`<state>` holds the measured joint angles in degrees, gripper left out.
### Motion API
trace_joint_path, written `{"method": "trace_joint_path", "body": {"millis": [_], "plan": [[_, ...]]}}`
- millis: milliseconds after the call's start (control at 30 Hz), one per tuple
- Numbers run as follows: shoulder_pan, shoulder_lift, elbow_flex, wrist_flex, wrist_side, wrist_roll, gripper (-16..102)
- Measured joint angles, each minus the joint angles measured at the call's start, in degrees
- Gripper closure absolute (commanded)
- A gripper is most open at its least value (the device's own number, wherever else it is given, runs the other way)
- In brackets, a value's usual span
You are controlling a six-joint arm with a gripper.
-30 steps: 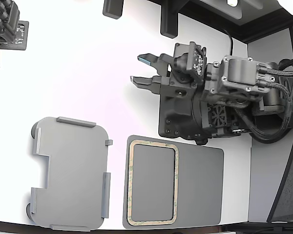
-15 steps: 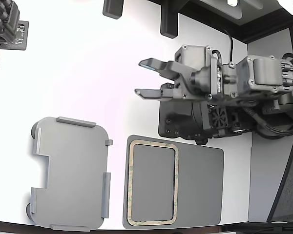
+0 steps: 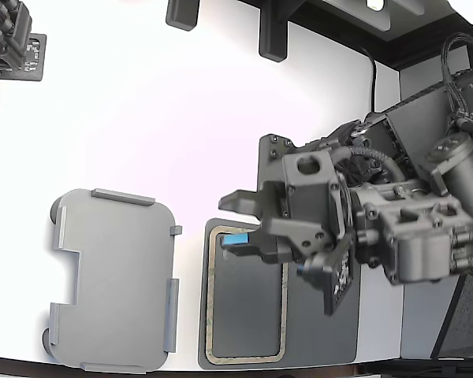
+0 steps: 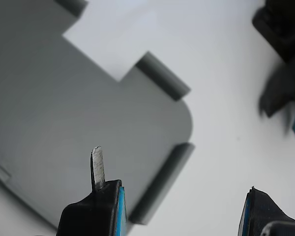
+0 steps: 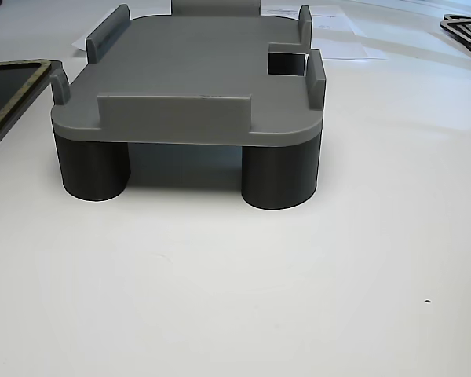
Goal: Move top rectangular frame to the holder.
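Exterior view: gripper (image 3: 235,221) spread wide over the far end of the top rectangular frame (image 3: 212,315), lying flat on the dark mat (image 3: 323,315), right of the holder (image 3: 114,279).

Wrist view: fingertips (image 4: 97,167) apart, empty, holder below.

Other view: holder raised on round legs (image 5: 279,177).

Probably light, thin, bendy; best pinched across one rail.
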<state>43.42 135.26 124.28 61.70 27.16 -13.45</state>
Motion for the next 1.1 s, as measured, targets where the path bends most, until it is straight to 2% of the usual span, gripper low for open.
{"method": "trace_joint_path", "body": {"millis": [67,133,300,367,433,533,600,667,767,967,1100], "plan": [[4.0,-3.8,-3.3,3.0,1.1,-0.8,-14],[6.9,-7.2,-6.4,5.6,0.1,-3.8,-11],[9.6,-13.3,-11.9,11.1,-9.8,-14.9,-13],[10.0,-14.9,-12.5,12.0,-12.9,-18.8,-5],[10.6,-16.3,-13.1,12.1,-15.3,-22.6,1],[11.4,-18.1,-13.5,12.1,-17.6,-28.1,-5],[11.4,-19.0,-13.7,11.3,-19.3,-31.0,-3],[11.8,-20.0,-13.8,10.2,-19.9,-32.3,1],[12.5,-23.1,-15.3,10.4,-19.4,-33.7,-6],[12.7,-33.4,-21.8,15.8,-18.9,-32.3,-8],[12.7,-40.4,-25.9,18.1,-21.1,-30.1,-12]]}}
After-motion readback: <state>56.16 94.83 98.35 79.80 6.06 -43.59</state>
